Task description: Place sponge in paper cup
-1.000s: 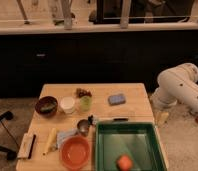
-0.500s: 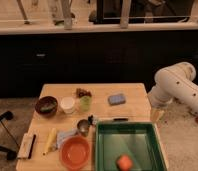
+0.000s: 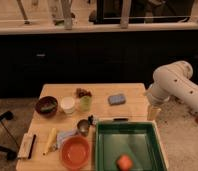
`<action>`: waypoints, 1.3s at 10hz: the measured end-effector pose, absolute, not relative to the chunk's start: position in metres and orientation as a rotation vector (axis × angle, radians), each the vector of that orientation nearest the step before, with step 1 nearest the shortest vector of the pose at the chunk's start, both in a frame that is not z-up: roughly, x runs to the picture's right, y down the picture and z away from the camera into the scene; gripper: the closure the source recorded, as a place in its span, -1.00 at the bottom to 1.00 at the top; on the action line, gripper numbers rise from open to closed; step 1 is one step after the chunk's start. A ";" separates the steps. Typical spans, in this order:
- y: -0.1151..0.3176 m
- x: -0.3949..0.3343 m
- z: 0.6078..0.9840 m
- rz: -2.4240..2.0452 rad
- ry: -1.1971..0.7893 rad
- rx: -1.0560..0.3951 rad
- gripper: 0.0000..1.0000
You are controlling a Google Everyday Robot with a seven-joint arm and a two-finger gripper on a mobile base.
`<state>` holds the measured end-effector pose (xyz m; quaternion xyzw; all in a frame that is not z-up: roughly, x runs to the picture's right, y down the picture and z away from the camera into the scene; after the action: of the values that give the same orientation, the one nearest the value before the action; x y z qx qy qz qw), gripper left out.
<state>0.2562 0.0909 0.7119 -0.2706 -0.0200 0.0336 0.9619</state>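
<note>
The sponge [image 3: 117,98], a small flat blue-grey pad, lies on the far right part of the wooden table [image 3: 134,90]. A white paper cup [image 3: 68,104] stands left of the middle, next to a pale green cup [image 3: 85,103]. My white arm [image 3: 174,82] comes in from the right. Its gripper [image 3: 153,113] hangs down at the table's right edge, right of and nearer than the sponge, and is not touching it.
A green tray [image 3: 104,150] at the front right holds an orange-red block [image 3: 124,162]. An orange bowl [image 3: 75,151], a banana [image 3: 50,141], a metal scoop [image 3: 83,126], a dark bowl [image 3: 46,106] and a brush [image 3: 27,146] crowd the left and front. A dark counter runs behind.
My arm and gripper have moved left, from off the right side to the table's right edge. The things on the table have not moved.
</note>
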 end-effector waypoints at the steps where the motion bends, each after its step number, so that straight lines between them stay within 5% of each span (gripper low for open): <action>1: 0.090 0.251 0.716 0.067 -0.049 -0.544 -0.60; 13: 0.086 0.218 0.752 0.036 -0.098 -0.510 -0.60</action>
<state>0.2180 0.0864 0.7525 -0.2519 -0.0484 0.0176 0.9664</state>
